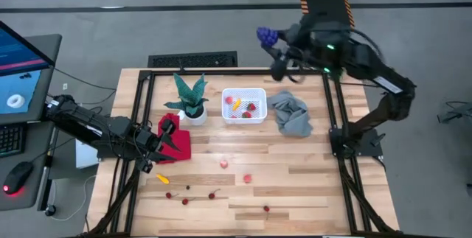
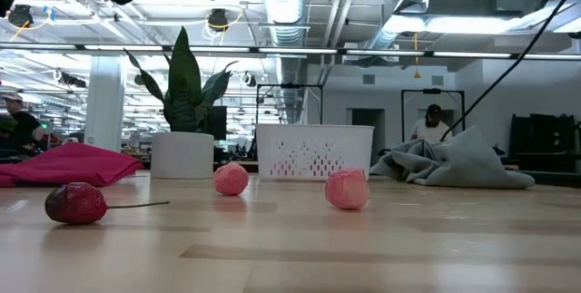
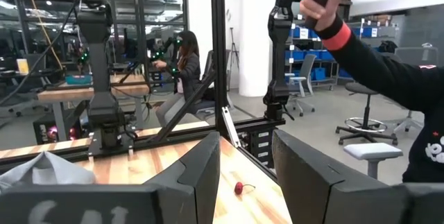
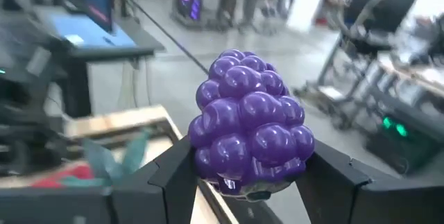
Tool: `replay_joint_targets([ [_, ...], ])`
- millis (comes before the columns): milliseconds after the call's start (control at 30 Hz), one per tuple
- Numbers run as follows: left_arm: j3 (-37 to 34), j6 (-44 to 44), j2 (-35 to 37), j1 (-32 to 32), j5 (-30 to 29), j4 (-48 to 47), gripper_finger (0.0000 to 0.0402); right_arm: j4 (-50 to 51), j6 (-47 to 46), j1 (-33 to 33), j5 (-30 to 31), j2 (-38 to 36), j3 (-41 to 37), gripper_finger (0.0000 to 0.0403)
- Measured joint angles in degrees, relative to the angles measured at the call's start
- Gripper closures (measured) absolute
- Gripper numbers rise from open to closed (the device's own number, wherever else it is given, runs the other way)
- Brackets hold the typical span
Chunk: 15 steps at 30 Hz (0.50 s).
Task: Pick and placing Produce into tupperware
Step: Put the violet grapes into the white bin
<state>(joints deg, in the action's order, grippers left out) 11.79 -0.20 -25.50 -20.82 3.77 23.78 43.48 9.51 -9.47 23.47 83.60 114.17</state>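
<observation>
Right wrist view shows your right gripper (image 4: 246,175) clamped on the purple grape bunch (image 4: 250,120), one finger on each flank near its base. From above, that gripper (image 1: 276,46) hangs beyond the table's far edge, with the grapes (image 1: 267,36) not yet over the tupperware (image 1: 244,106), which sits near the far edge, between the potted plant (image 1: 190,98) and the grey cloth (image 1: 290,113). You can expect the bunch to be light, stiff and glossy, so its rounded lobes may slip; hold it low and across its widest part. Your left gripper (image 3: 246,175) waits with fingers apart and empty at the table's left edge, above the red cloth (image 1: 177,138). Pink balls and cherries lie scattered toward the near edge.
</observation>
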Motion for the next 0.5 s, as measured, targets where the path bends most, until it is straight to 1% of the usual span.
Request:
replay_joint_targets([
  [167, 0.0, 0.0, 0.0, 0.0, 0.0, -0.3, 0.0277, 1.6, -4.2, -6.9, -6.4, 4.5, 0.0, 0.0172],
  [300, 0.0, -0.7, 0.0, 0.0, -0.1, -0.7, 0.0277, 5.9, -6.8, -11.3, -9.6, 9.5, 0.0, 0.0172],
  [400, 0.0, -1.6, 0.0, 0.0, 0.0, -1.1, 0.0277, 9.0, -8.5, -13.9, -11.8, 13.1, 0.0, 0.0172],
  [500, 0.0, -1.8, 0.0, 0.0, -0.1, -1.4, 0.0277, 11.1, -9.4, -14.9, -14.9, 16.7, 0.0, 0.0172],
])
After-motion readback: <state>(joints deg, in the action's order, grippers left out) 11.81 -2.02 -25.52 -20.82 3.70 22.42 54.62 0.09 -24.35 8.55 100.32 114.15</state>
